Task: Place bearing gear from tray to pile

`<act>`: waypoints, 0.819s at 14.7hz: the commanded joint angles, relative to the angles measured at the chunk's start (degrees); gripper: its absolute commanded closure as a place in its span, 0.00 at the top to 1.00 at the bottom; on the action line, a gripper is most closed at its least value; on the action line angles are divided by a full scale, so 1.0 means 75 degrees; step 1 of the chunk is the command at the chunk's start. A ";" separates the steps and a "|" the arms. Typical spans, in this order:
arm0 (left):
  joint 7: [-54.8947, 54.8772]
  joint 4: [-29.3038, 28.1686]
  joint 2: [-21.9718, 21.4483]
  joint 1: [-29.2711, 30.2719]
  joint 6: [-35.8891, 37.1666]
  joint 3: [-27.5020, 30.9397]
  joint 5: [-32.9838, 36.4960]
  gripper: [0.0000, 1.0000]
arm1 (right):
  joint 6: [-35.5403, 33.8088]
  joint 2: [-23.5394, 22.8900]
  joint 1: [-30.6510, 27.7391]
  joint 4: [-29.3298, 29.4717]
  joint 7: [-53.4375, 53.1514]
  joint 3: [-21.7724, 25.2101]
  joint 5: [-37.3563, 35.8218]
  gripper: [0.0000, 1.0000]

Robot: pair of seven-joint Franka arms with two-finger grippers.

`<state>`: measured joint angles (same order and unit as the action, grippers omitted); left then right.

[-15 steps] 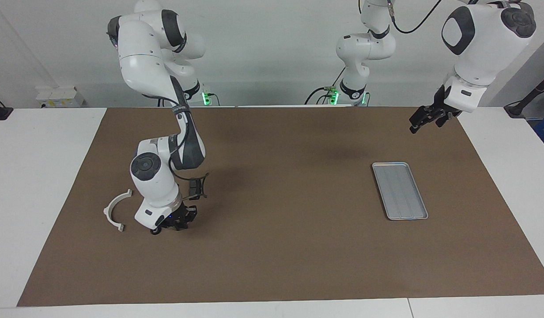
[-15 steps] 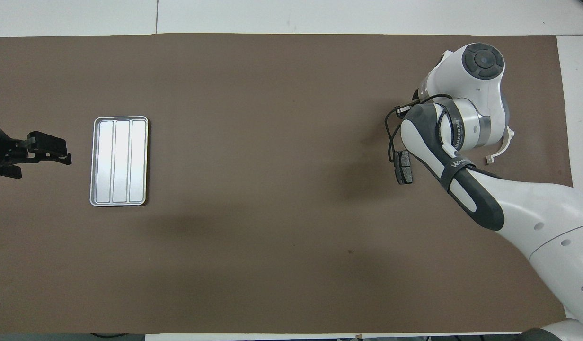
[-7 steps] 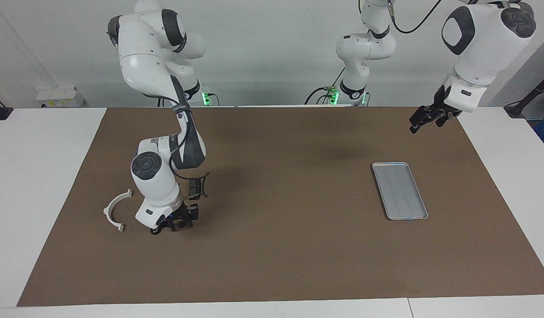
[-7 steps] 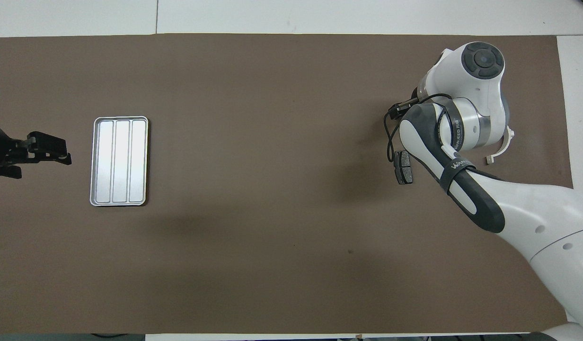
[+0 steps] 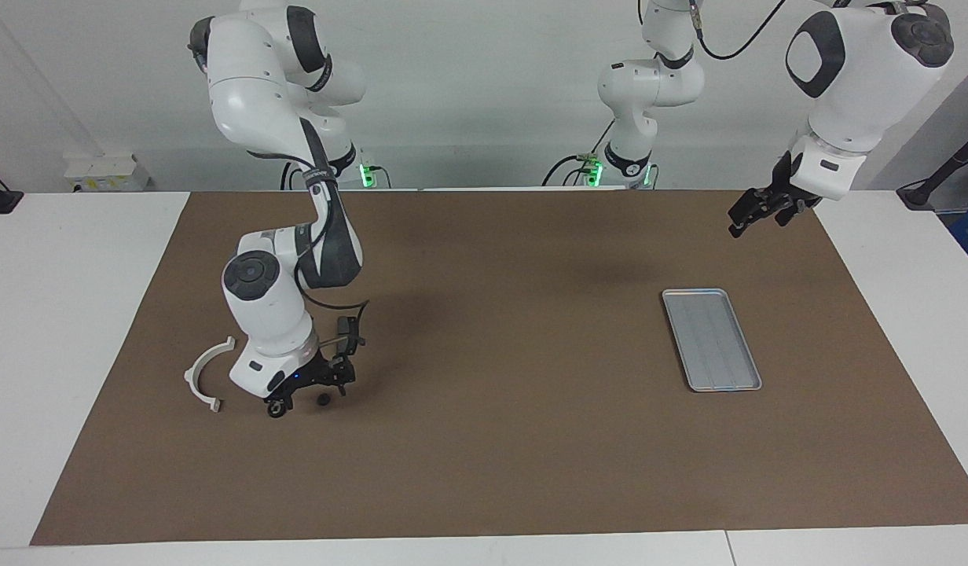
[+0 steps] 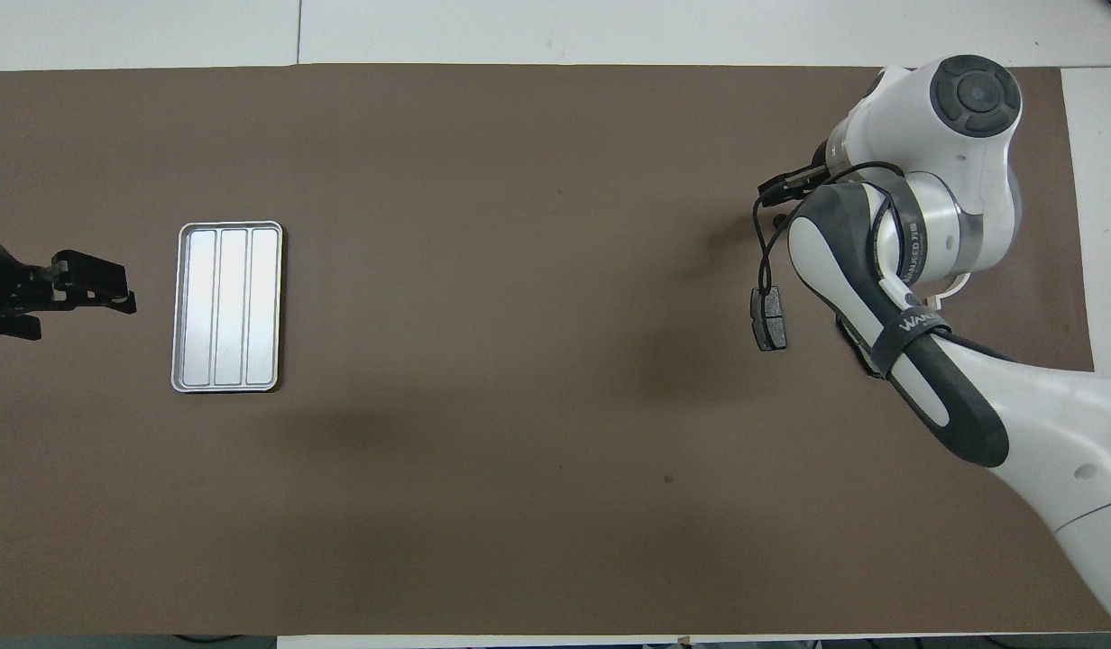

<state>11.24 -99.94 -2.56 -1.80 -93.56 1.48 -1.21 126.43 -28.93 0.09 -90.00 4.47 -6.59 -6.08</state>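
Where grooves run lengthwise, silvery tray (image 5: 711,338).

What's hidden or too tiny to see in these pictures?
- Overhead view: the right arm covers most of the white bracket.
- Facing view: the small dark part is too small to show its shape.
- Overhead view: the picture's edge cuts off the left arm; only the left hand shows.

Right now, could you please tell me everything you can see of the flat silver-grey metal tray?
The flat silver-grey metal tray is a rectangle with rounded corners, a raised rim and lengthwise grooves splitting its floor into three strips. It looks like brushed metal. It lies flat on the brown mat toward the left arm's end of the table, with nothing in it and nothing touching it.
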 commanded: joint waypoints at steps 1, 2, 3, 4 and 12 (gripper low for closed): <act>-0.0034 0.0013 -0.0104 0.0030 0.0111 -0.0010 0.0032 1.00 | -0.0343 0.0376 -0.0281 -0.0106 0.0083 -0.0082 0.0002 1.00; -0.0034 0.0025 -0.0104 0.0030 0.0111 -0.0010 0.0032 1.00 | -0.0566 0.0517 -0.0304 -0.0048 0.0083 -0.0071 0.0037 1.00; -0.0034 0.0025 -0.0104 0.0030 0.0111 -0.0010 0.0032 1.00 | -0.0777 0.0762 -0.0316 -0.0024 0.0083 -0.0059 0.0049 1.00; -0.0034 0.0013 -0.0104 0.0030 0.0111 -0.0010 0.0032 1.00 | -0.1092 0.1019 -0.0351 -0.0024 0.0083 -0.0059 0.0049 1.00; -0.0034 0.0013 -0.0104 0.0030 0.0111 -0.0011 0.0032 1.00 | -0.4303 0.3387 -0.0527 -0.0129 0.0072 -0.0001 0.0716 1.00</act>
<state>11.24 -99.94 -2.56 -1.80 -93.56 1.48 -1.21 98.00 -8.56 -3.01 -88.66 4.47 -6.37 -2.53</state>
